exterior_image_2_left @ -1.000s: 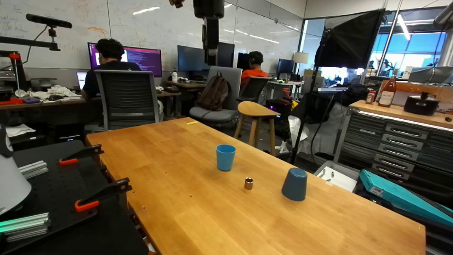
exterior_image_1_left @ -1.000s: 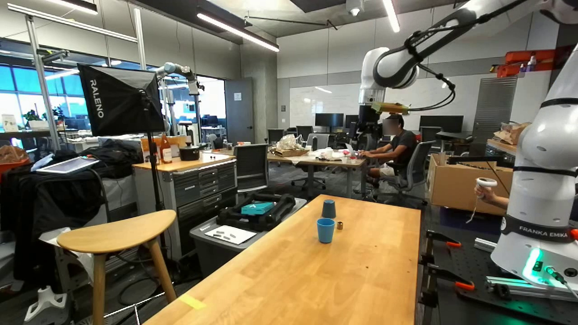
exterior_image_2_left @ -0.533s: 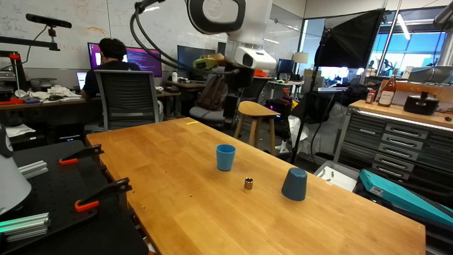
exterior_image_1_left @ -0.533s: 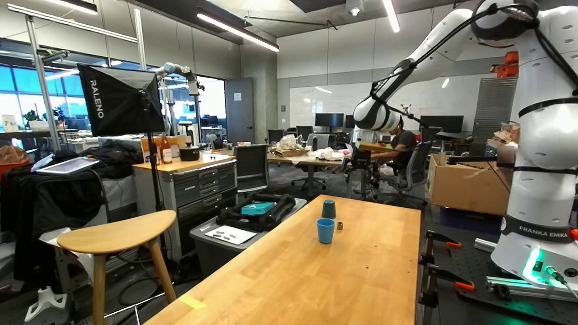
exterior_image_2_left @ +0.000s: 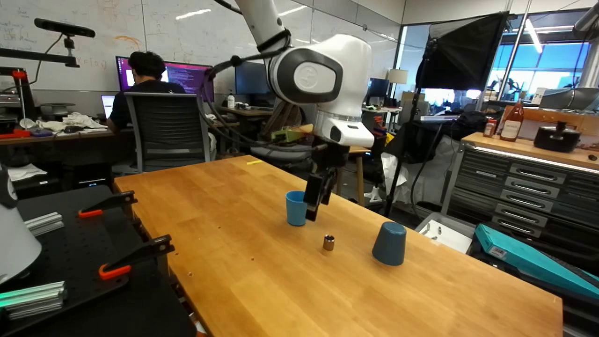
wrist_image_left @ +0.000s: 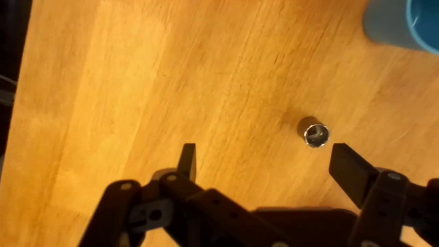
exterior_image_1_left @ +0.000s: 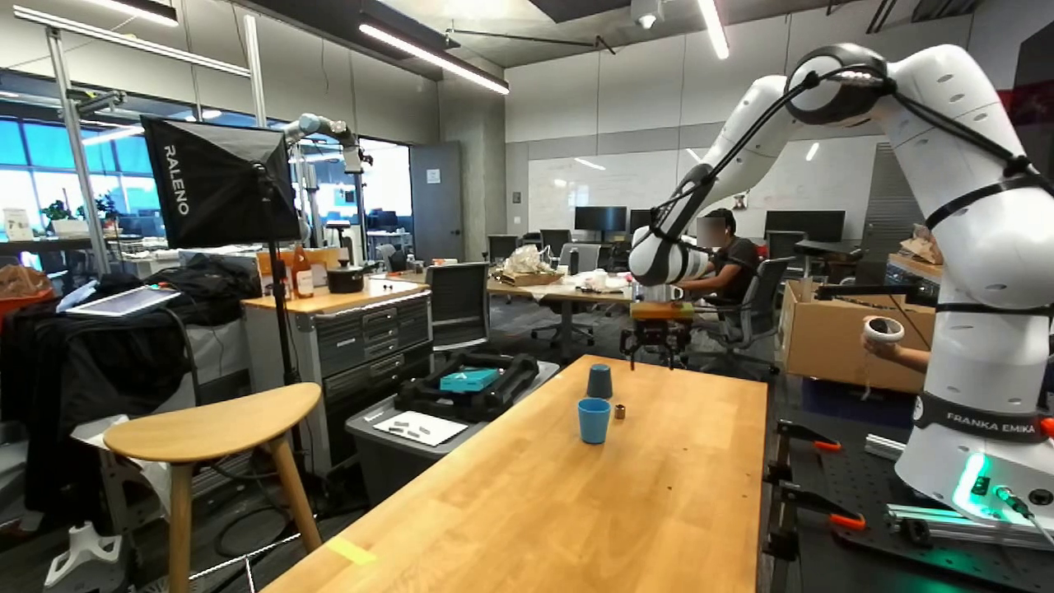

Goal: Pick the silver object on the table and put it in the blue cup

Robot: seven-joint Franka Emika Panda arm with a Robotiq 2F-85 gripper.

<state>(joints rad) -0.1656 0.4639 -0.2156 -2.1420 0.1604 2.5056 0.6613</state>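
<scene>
The silver object is a small hollow metal cylinder standing on the pale-wood table. It also shows in both exterior views. The blue cup stands upright, open side up, near it; it shows too in an exterior view and at the wrist view's top right corner. My gripper is open and empty, pointing down above the table. In the wrist view the silver object lies ahead of the fingertips, nearer the right finger. In an exterior view the gripper covers part of the cup's right side.
A darker blue cup stands upside down near the silver object, also in an exterior view. Black clamps with orange tips line the table edge by the robot base. A wooden stool and a grey bin stand beside the table.
The arm has folded downward and the gripper has come from high in the air to low above the table near the silver object. The cups and the silver object have not moved.
</scene>
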